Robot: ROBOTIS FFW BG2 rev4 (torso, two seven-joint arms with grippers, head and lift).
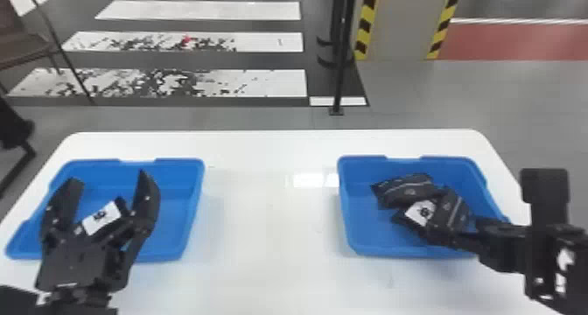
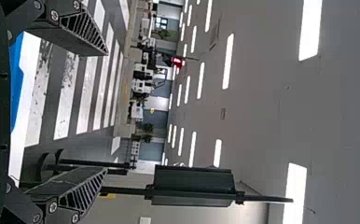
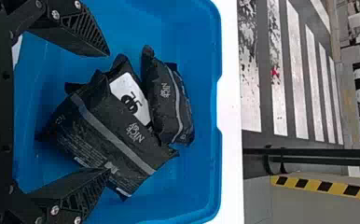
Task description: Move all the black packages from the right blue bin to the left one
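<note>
While black packages (image 1: 404, 190) overlap, a pole (image 1: 340, 73) stands beyond the table (image 1: 262, 239)

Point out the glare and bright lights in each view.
Head view: a bright reflection on the white table, beside the right bin; left wrist view: ceiling lights glowing white in rows; right wrist view: the table strip alongside the bin looks plain bright white.

White, seemingly glossy table (image 1: 271, 231), a left blue bin (image 1: 179, 174) and right blue bin (image 1: 361, 222) on top
</note>
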